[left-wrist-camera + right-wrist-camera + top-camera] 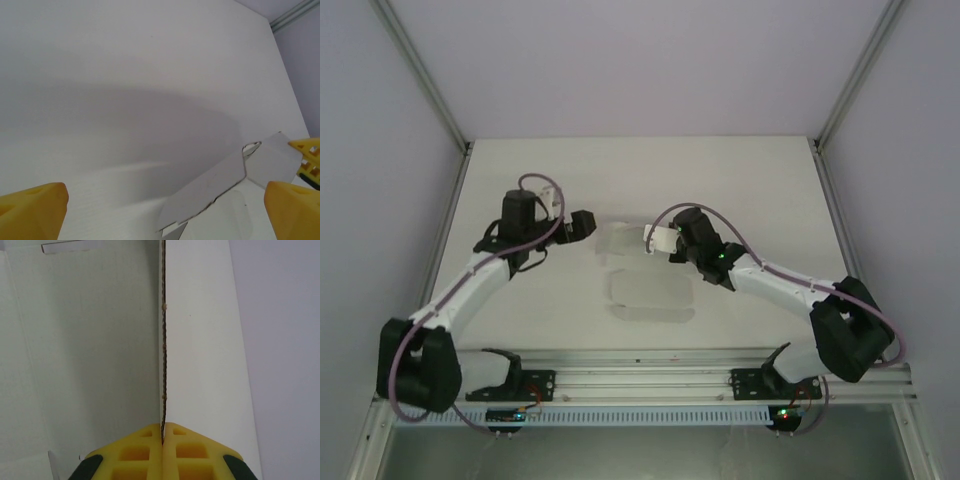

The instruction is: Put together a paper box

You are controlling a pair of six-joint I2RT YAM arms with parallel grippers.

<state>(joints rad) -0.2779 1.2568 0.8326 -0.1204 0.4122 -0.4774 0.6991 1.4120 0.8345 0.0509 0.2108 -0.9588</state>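
The paper box (648, 297) is a white die-cut card sheet lying on the table's middle, with one side flap (618, 243) lifted upright. My right gripper (656, 240) is shut on that flap's edge; in the right wrist view its yellow fingers (135, 450) pinch the thin card edge (163, 365) between them. My left gripper (584, 225) hovers open just left of the raised flap, apart from it. Its yellow fingertips (30, 210) stand wide in the left wrist view, with the flap (210, 186) ahead and to the right, and nothing between them.
White table (720, 180) inside a white-walled enclosure with metal corner posts (440, 100). An aluminium rail (640, 380) carrying both arm bases runs along the near edge. My right gripper's yellow finger (307, 157) shows at the left wrist view's right edge.
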